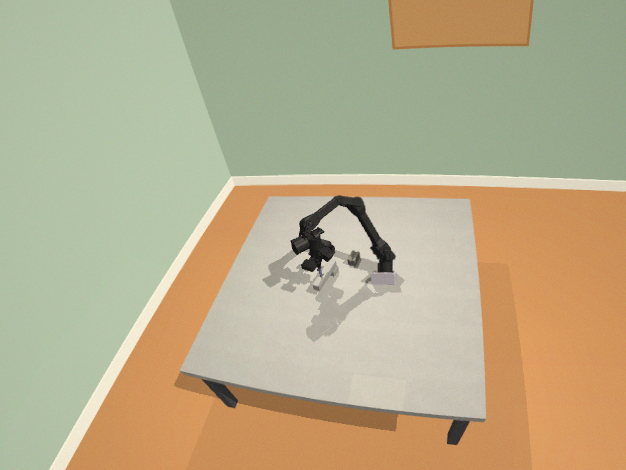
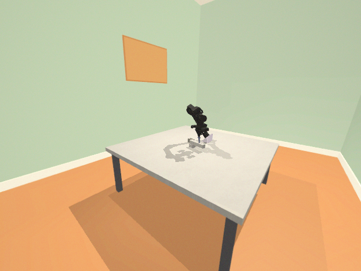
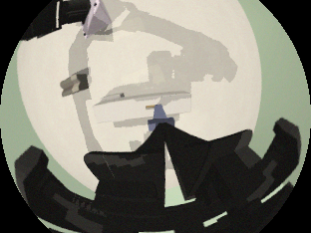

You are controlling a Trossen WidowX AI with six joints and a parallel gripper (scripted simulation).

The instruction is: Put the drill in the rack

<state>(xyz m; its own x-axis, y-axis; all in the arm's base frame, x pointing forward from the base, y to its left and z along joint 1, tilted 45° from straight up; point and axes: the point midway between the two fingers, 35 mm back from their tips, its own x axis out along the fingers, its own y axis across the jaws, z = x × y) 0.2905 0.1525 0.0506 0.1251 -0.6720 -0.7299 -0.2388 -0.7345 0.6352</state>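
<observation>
A blue tapered piece [image 1: 320, 272] [image 2: 199, 139] [image 3: 159, 122], which looks like the drill, stands at the long pale bar [image 1: 316, 285] [image 2: 200, 145] [image 3: 112, 113]. A thin gold pin [image 3: 151, 107], perhaps the key, shows beside the blue piece's narrow end in the wrist view. My gripper [image 3: 164, 125] is shut and empty. Its tips are just above the blue piece and hide part of it in the wrist view; contact cannot be told. A small grey-brown notched block [image 1: 353, 258] [image 3: 75, 84] lies between the bar and the arm's base. I cannot tell which of these is the rack.
A lilac sloped piece [image 1: 382, 278] [image 2: 209, 138] [image 3: 96, 20] stands beside the arm's base. My arm arches above the pale grey table [image 1: 414, 344] [image 2: 227, 174], and its shadows fall around the bar.
</observation>
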